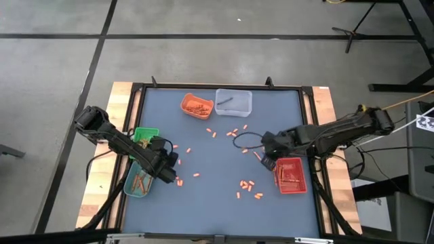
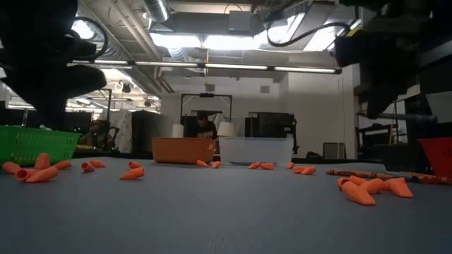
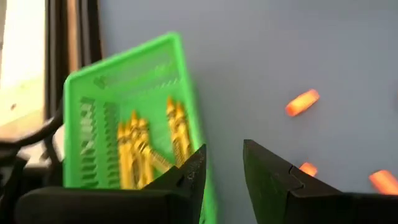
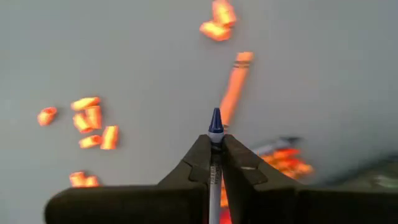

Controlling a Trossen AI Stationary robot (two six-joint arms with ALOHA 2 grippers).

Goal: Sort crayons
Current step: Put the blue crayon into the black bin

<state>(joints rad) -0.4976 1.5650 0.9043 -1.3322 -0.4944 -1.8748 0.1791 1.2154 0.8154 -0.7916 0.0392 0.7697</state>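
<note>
Right gripper (image 4: pixel 215 155) closed tight on a blue crayon (image 4: pixel 215 124), tip poking out past the fingers, shaft running back between them. In the high view, that gripper (image 1: pixel 266 141) hovering over the blue-grey table (image 1: pixel 217 135) right of centre, just beside the red tray (image 1: pixel 290 175) at the table's right edge. Red tray already holding several crayons. A long orange crayon (image 4: pixel 234 87) lying on the table just beyond the held tip, short orange pieces (image 4: pixel 92 121) scattered off to one side (blurred, shapes hard to tell).

Left gripper (image 3: pixel 222 163) open, nothing between the fingers, a clear gap showing. In the high view, near the table's left edge (image 1: pixel 169 163), between the green basket (image 1: pixel 146 134) and a teal tray (image 1: pixel 140 181). Yellow crayons (image 3: pixel 152 143) lying in the green basket; orange ones in the teal tray.

At the far edge, an orange tray (image 1: pixel 196 105) with orange crayons, and beside it, touching or nearly so, a clear tray (image 1: pixel 233 102) with one dark crayon (image 1: pixel 225 101) inside.

More orange bits (image 1: pixel 249 187) strewn across the middle and near side. From the low view, orange stubs (image 2: pixel 367 189) lying flat in the foreground, a person (image 2: pixel 205 125) seated far behind the table.
</note>
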